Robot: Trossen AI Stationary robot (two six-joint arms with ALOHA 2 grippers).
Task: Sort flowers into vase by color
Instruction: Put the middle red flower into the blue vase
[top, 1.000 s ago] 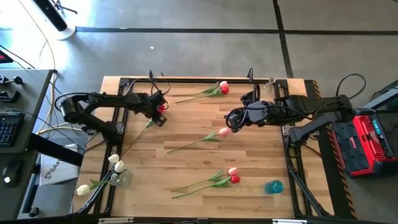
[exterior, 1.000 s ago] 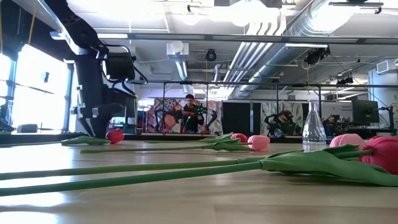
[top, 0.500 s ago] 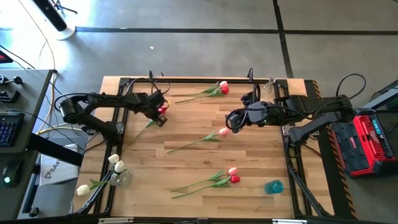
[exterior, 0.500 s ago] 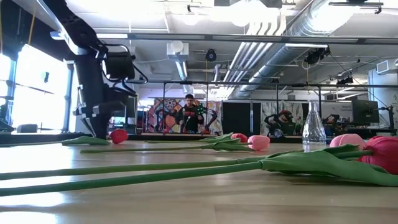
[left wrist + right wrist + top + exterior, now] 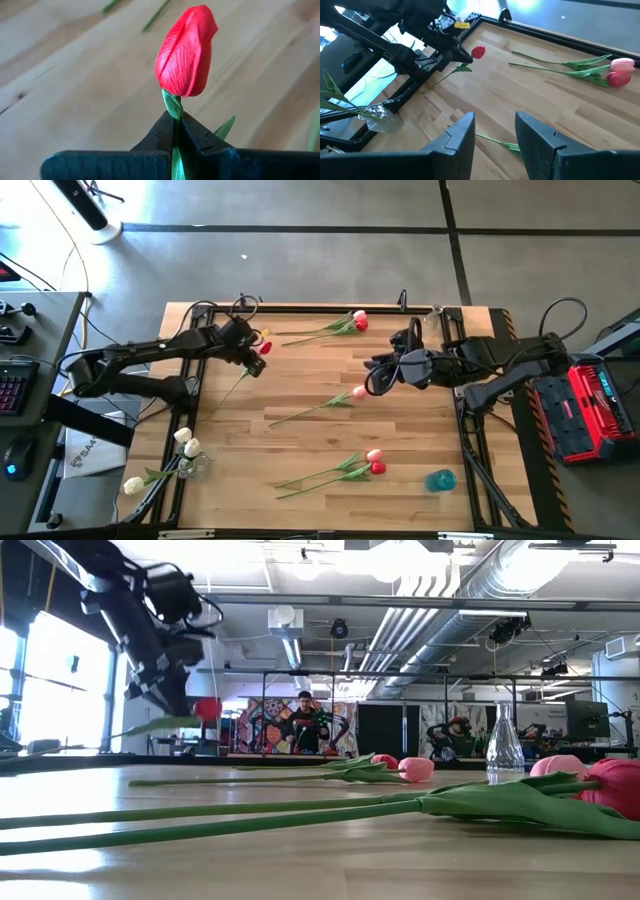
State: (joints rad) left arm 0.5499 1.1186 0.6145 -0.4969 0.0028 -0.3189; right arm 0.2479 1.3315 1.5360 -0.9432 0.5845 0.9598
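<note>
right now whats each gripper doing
Left gripper: shut on the red tulip, by its stem.
Right gripper: open, holding nothing.

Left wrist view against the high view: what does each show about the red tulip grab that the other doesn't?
Only the left wrist view: the left gripper pinches the stem right below the red tulip head, fingers shut on it.

Only the high view: where that happens, near the table's far left corner, plus the white tulips in a vase at the left edge, the blue vase, and the right gripper open above the middle.

Both: the red head and bare wood under it.
</note>
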